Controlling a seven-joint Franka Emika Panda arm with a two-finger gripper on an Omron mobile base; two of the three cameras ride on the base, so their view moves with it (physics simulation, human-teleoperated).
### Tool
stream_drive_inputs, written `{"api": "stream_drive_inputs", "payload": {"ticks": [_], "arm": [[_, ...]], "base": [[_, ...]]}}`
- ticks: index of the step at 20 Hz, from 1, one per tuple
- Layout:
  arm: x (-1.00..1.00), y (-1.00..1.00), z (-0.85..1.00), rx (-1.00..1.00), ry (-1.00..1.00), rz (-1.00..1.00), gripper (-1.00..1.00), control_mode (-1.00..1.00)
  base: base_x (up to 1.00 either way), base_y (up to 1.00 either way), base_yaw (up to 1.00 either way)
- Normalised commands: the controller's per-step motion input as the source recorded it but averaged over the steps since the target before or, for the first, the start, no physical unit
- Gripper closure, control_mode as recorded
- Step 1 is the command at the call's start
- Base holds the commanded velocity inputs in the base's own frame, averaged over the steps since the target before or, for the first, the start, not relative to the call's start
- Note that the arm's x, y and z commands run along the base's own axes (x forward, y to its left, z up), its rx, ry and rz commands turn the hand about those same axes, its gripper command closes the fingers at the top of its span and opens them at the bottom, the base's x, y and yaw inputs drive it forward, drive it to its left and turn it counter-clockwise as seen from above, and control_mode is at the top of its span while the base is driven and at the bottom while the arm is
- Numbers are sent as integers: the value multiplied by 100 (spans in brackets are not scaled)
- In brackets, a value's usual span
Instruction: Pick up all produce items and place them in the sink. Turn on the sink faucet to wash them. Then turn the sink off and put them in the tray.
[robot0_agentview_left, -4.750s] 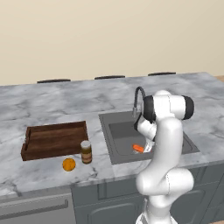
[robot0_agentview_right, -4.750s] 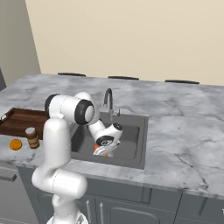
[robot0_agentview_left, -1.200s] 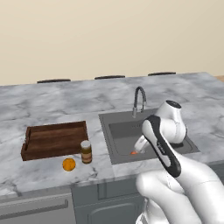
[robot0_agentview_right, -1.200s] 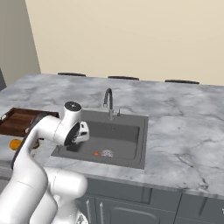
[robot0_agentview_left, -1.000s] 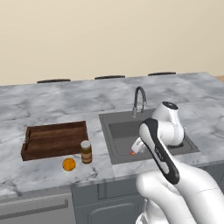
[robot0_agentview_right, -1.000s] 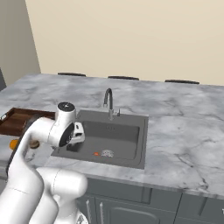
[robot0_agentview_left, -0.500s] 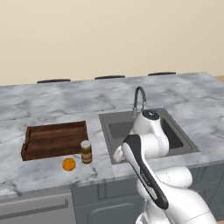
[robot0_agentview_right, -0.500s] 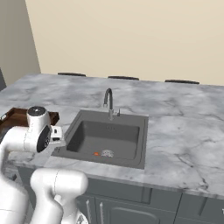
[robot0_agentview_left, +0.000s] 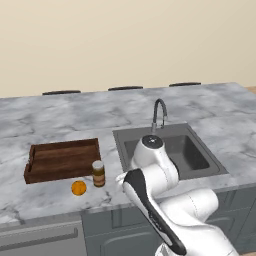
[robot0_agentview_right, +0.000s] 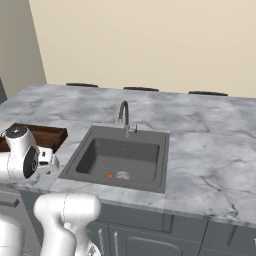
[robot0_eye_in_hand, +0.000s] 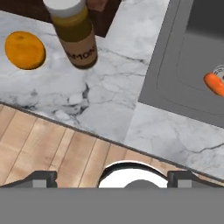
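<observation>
While jaws stand wide open, empty, above bench (robot0_agentview_left: 50, 125) edge, orange fruit (robot0_eye_in_hand: 25, 49) lies on marble just beside brown jar (robot0_eye_in_hand: 76, 35), near tray (robot0_agentview_left: 62, 159). Carrot piece (robot0_eye_in_hand: 215, 84) rests in sink (robot0_agentview_right: 120, 157) by drain. Faucet (robot0_agentview_right: 124, 116) behind basin.

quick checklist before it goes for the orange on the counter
1. Pincer open and empty: ok, the tips stand wide apart with nothing between them.
2. Orange fruit free to grasp: ok, it sits alone on the marble counter, in front of the tray.
3. Space beside the fruit: not ok, the brown jar stands close to its right and could be knocked.
4. Carrot piece already in the sink: ok, it lies by the drain.
5. Faucet off: cannot tell; no water shows.
6. Pincer lined up over the fruit: not ok, in the hand view the fruit is far off to one corner.
</observation>
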Motion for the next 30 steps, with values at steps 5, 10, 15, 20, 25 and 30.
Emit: {"api": "stream_drive_inputs", "payload": {"ticks": [5, 10, 15, 20, 25, 30], "arm": [[-9, 59, 1, -4, -1, 0, -100, -100], [-14, 57, 6, -4, -1, 6, -100, -100], [-6, 63, 6, -5, 0, 4, -100, -100], [0, 61, 6, -7, 0, 5, -100, -100], [0, 53, 4, -10, 0, 2, -100, -100], [7, 42, 0, -11, 0, 0, -100, -100]], "base": [[0, 0, 0], [0, 0, 0], [0, 0, 0], [0, 0, 0], [0, 0, 0], [0, 0, 0]]}}
